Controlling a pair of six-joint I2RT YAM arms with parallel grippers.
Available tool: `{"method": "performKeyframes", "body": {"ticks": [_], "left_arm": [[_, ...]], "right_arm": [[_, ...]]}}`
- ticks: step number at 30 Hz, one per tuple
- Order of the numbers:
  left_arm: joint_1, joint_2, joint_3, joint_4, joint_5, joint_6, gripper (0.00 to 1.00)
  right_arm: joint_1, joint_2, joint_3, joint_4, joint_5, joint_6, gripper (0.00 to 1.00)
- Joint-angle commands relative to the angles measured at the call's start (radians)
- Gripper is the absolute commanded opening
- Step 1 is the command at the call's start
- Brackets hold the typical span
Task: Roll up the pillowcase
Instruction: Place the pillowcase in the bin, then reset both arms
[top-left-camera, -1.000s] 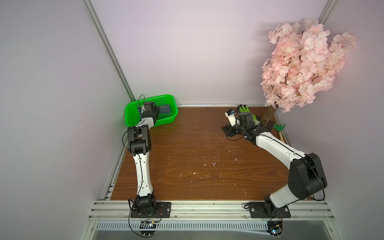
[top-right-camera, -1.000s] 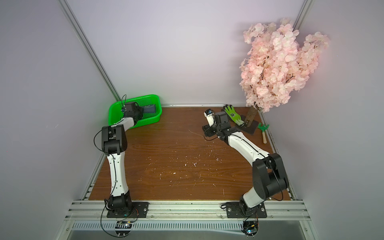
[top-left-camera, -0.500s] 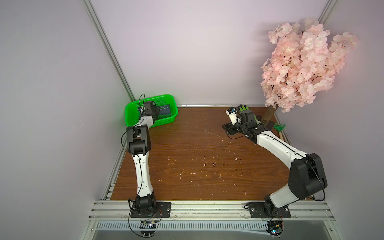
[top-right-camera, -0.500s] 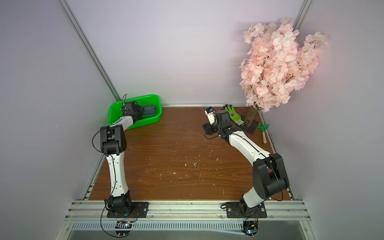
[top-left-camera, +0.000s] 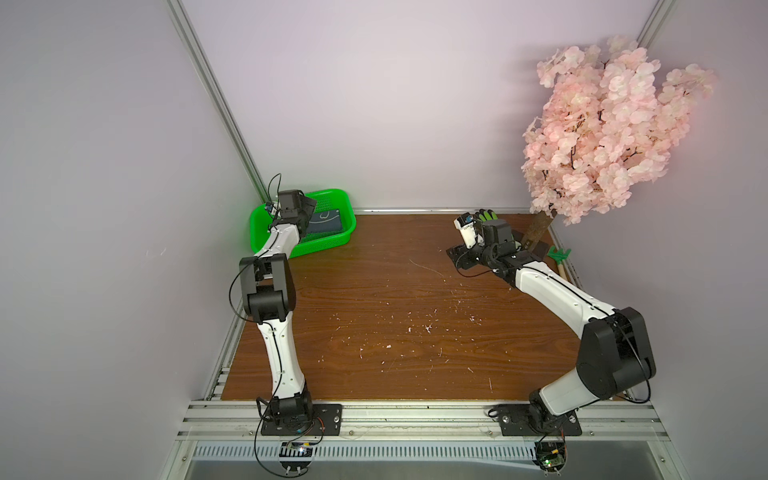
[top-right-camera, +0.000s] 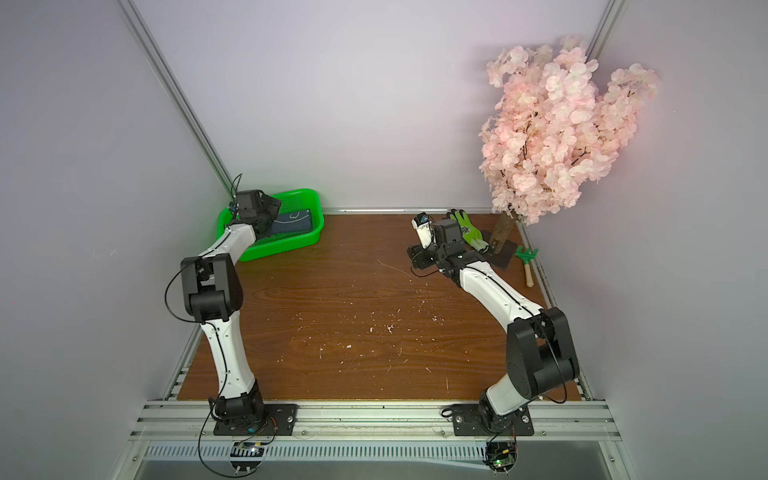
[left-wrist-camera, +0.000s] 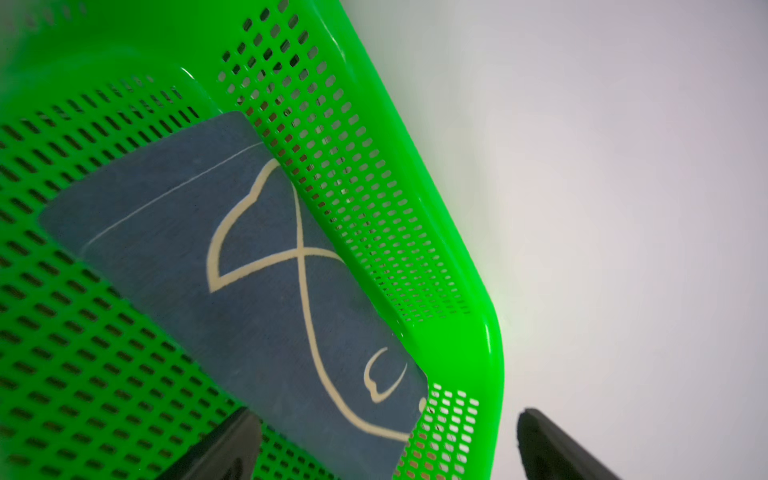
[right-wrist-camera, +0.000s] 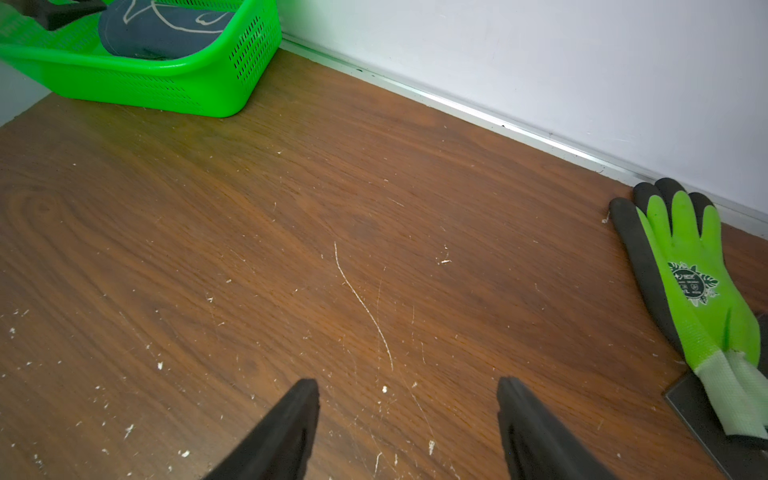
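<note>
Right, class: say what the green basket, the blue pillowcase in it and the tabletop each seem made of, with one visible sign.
Green basket: glossy moulded plastic, by its shine and slots. Pillowcase: matte woven cloth, perhaps denim, pale stitched lines. Tabletop: wood or wood-look laminate; grain shows, scratched.

Soft even light; faint shadows; top views sharp; left wrist view shows the basket (left-wrist-camera: 124, 50) close up.

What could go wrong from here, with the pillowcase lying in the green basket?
The left gripper hangs over the green basket, jaws open close to the pillowcase; lifting away could snag the cloth or knock the rim. Nothing holds the pillowcase, so its roll might loosen.
</note>
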Motion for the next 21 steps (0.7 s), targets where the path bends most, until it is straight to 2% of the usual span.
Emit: {"method": "performKeyframes", "body": {"ticks": [1,5,8,10,14,17,18,21], "left_arm": [[-0.014,-0.112,-0.08,-0.046,-0.023,0.036,1.0],[-0.025,-0.28,-0.219,-0.037,-0.012,0.152,1.0],[-0.059,-0.397,-0.271,-0.097,-0.002,0.351,0.99],[-0.093,-0.492,-0.379,-0.108,-0.027,0.493,0.99],[-0.135,-0.736,-0.683,0.032,-0.073,0.718,0.99],[-0.165,-0.88,-0.871,0.119,-0.131,0.904,0.99],[-0.168,-0.92,-0.937,0.158,-0.139,0.949,0.99],[-0.17,-0.996,-1.128,0.32,-0.195,1.029,0.99]], "right_arm": [[-0.017,-0.069,0.025,0.016,0.004,-0.014,0.74],[-0.059,-0.122,-0.03,0.036,-0.009,-0.017,0.75],[-0.121,-0.195,-0.148,0.137,-0.078,0.029,0.76],[-0.168,-0.245,-0.239,0.215,-0.102,0.062,0.77],[-0.243,-0.324,-0.432,0.395,-0.048,0.112,0.88],[-0.281,-0.361,-0.575,0.551,0.051,0.129,0.95],[-0.289,-0.368,-0.634,0.626,0.104,0.144,0.98],[-0.311,-0.353,-0.777,0.827,0.215,0.202,0.99]]}}
